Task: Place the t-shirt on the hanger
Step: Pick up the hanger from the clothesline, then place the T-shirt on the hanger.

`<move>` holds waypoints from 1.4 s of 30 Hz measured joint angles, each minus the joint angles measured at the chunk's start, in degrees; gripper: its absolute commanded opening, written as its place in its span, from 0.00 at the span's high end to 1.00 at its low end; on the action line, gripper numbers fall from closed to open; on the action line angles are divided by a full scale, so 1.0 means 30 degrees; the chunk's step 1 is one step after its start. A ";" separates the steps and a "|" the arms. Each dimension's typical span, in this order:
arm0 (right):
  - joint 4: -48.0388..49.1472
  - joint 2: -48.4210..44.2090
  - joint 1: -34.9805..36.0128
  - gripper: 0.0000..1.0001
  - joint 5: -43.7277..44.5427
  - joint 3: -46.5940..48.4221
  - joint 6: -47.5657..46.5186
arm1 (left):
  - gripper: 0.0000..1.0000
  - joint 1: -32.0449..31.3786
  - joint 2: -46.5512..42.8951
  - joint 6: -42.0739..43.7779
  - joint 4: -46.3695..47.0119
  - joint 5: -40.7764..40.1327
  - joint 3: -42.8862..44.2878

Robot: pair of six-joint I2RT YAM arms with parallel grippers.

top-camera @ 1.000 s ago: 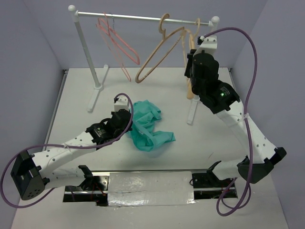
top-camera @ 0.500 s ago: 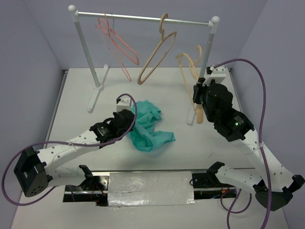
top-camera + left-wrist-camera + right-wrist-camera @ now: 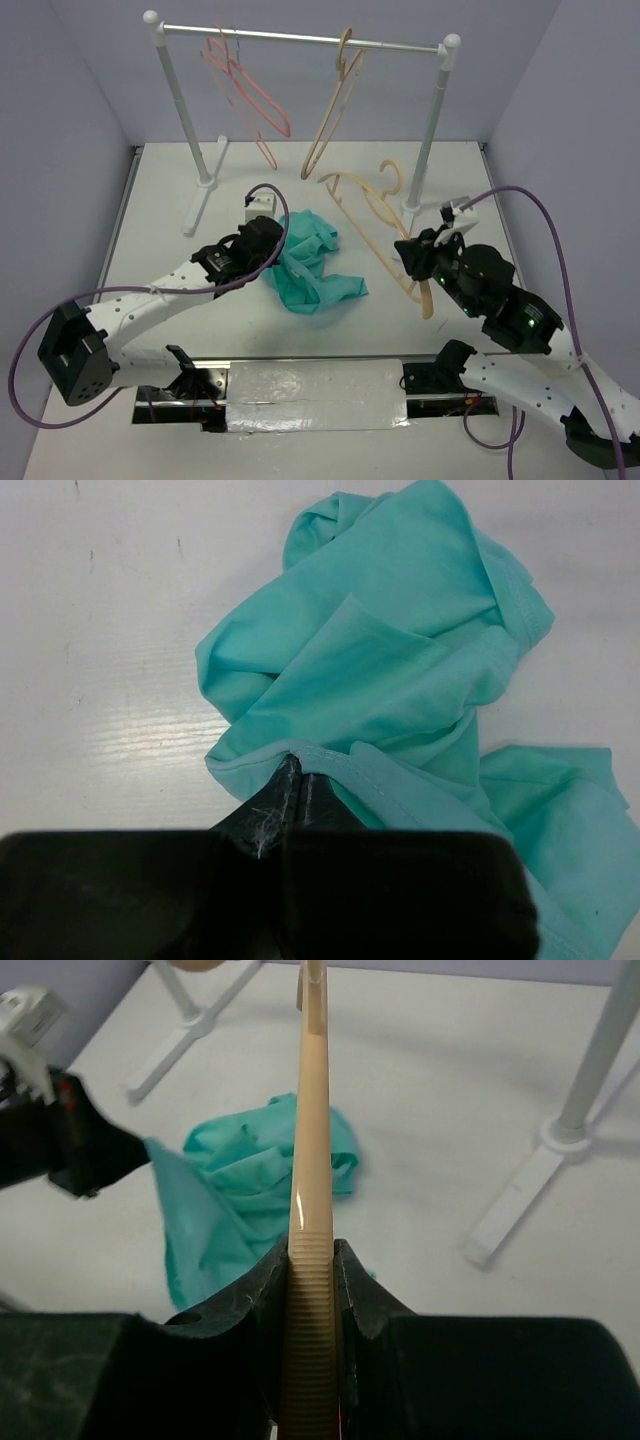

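Observation:
The teal t-shirt point(image 3: 312, 262) lies crumpled on the white table, left of centre; it also shows in the left wrist view point(image 3: 400, 680) and the right wrist view point(image 3: 240, 1200). My left gripper point(image 3: 272, 252) is shut on the shirt's hem at its left edge point(image 3: 292, 765). My right gripper point(image 3: 412, 262) is shut on the cream hanger point(image 3: 375, 215), holding its ribbed arm point(image 3: 310, 1260) in the air to the right of the shirt, hook pointing toward the rack's right post.
A clothes rack point(image 3: 300, 38) stands at the back, with thin pink hangers point(image 3: 245, 90) and a tan hanger point(image 3: 335, 100) on its rail. Its right post point(image 3: 425, 130) and foot point(image 3: 520, 1200) stand close behind the held hanger.
My right arm has taken the cream hanger off the rack and brought it down and toward the near side, to the right of the shirt. My left gripper stays at the shirt's left edge.

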 measured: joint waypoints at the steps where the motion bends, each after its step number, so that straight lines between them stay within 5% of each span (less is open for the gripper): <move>1: -0.0219 -0.0772 0.0175 1.00 -0.0364 -0.0386 0.0175 | 1.00 0.0073 0.0240 0.0000 0.0000 0.0102 0.0240; 8: -0.0918 -0.5610 0.0444 1.00 -0.4160 -0.2412 0.0816 | 1.00 0.0539 0.1683 -0.0015 -0.0634 0.0969 0.2033; 17: -0.1435 -0.7650 0.0452 1.00 -0.7898 -0.3315 0.0852 | 1.00 0.0809 0.2718 -0.0036 -0.1559 0.1217 0.4357; 42: -0.2827 -0.6557 0.0699 1.00 -0.7140 -0.3643 0.1588 | 1.00 0.3592 0.3439 0.0000 -0.2805 0.3024 0.5697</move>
